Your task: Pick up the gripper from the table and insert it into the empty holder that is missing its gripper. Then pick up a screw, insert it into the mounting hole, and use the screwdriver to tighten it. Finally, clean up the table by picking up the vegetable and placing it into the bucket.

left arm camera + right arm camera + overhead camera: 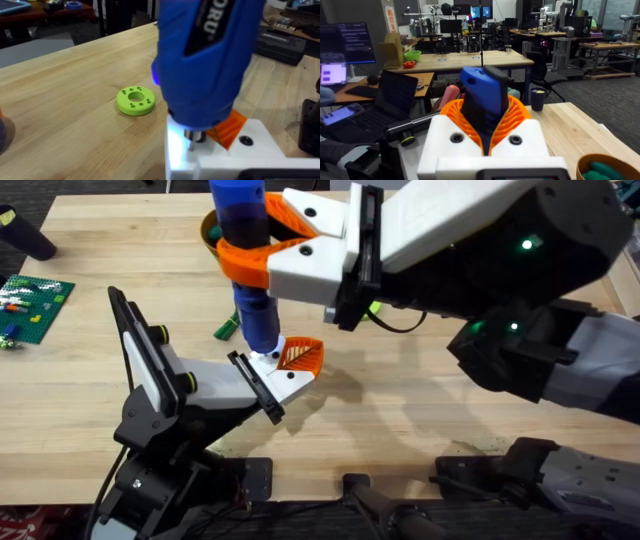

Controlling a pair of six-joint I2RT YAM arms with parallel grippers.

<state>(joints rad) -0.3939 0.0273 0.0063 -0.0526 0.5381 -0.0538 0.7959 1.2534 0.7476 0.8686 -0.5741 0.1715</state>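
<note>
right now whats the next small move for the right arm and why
Probably hold the screwdriver upright and keep driving. The right gripper is shut on it, its tip sits on the holder, beside the seated orange gripper. The vegetable lies on the table, so cleanup comes after.

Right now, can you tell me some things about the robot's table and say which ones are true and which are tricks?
1. The right gripper holds the blue screwdriver upright. True.
2. The screwdriver's tip rests on the white holder. True.
3. The small orange gripper lies far off on the table by itself. False: it sits in the holder, right beside the screwdriver's tip.
4. The green toy vegetable is still on the table. True.
5. A red ring lies on the table. False: the ring is bright green.
</note>
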